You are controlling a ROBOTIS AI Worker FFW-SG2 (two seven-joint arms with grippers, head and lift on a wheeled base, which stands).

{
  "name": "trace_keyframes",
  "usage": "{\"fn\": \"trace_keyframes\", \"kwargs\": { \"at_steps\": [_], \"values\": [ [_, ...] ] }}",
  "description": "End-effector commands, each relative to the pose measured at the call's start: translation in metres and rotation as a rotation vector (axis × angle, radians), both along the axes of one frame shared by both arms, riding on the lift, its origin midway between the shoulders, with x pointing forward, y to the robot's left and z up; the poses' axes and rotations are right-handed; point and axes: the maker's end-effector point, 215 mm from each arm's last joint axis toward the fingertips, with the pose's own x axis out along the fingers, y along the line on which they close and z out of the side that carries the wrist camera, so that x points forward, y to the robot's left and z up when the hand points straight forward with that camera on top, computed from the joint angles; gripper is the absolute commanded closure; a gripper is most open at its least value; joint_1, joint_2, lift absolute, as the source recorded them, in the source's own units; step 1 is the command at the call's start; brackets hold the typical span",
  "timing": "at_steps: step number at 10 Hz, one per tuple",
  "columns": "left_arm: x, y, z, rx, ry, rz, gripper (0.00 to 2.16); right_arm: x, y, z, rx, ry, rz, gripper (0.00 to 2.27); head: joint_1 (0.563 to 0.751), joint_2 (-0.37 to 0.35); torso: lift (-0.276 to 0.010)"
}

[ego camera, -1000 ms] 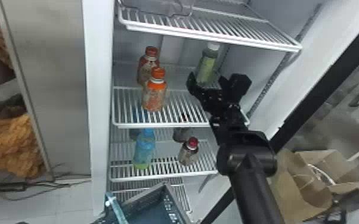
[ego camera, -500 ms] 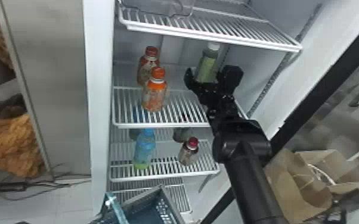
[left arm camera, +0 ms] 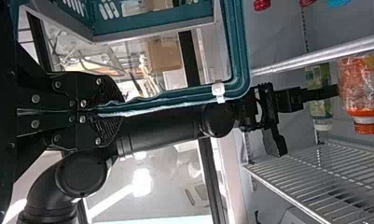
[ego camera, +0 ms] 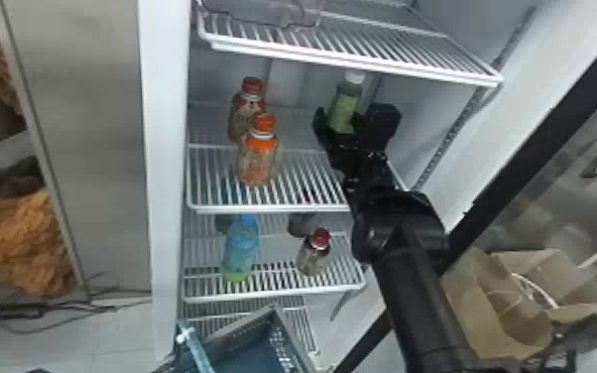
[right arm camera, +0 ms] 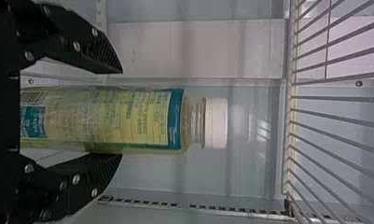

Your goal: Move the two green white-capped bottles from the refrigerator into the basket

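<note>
Green, your bottle (ego camera: 346, 106) stands upright on the refrigerator shelf (ego camera: 272, 210), right of the two orange- and red-capped bottles (ego camera: 257, 161). Over the last second your right gripper (right arm camera: 121, 114) has pushed deeper toward it, and its spread fingers now flank the bottle: one clear of it, the other touching or just beside it. That looks like the end of the approach; centre a little if you need to, close, then lift clear of the shelf. Your left gripper (left arm camera: 121, 110) has its fingers clenched on the handle (left arm camera: 175, 96) of the basket (ego camera: 238, 324), waiting below. You cannot tell where a second green bottle is, so count none as moved.

On the yellow-green label (right arm camera: 105, 116) you get a teal band near the white cap (right arm camera: 216, 122) and rows of small print, left unread here.
</note>
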Motion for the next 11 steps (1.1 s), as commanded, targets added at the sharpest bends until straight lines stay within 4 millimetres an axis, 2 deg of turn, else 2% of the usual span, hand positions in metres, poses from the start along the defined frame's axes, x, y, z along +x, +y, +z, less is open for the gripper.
{"fn": "trace_keyframes", "kwargs": {
  "at_steps": [1, 5, 8, 11],
  "values": [
    [0.001, 0.001, 0.0, 0.0, -0.001, 0.003, 1.2, -0.001, -0.001, -0.003, 0.003, 0.004, -0.003, 0.58, 0.695, -0.35, -0.004],
    [0.0, 0.001, 0.0, -0.002, 0.002, 0.003, 1.2, -0.005, -0.001, -0.008, 0.016, 0.015, -0.008, 0.86, 0.695, -0.35, -0.004],
    [0.002, 0.002, 0.0, -0.001, -0.001, 0.009, 1.2, -0.017, 0.004, 0.007, 0.004, -0.037, -0.004, 0.86, 0.695, -0.35, -0.004],
    [0.002, 0.001, 0.0, 0.0, -0.002, 0.007, 1.2, -0.034, 0.024, 0.028, -0.012, -0.092, 0.032, 0.86, 0.695, -0.35, -0.004]
  ]
}}
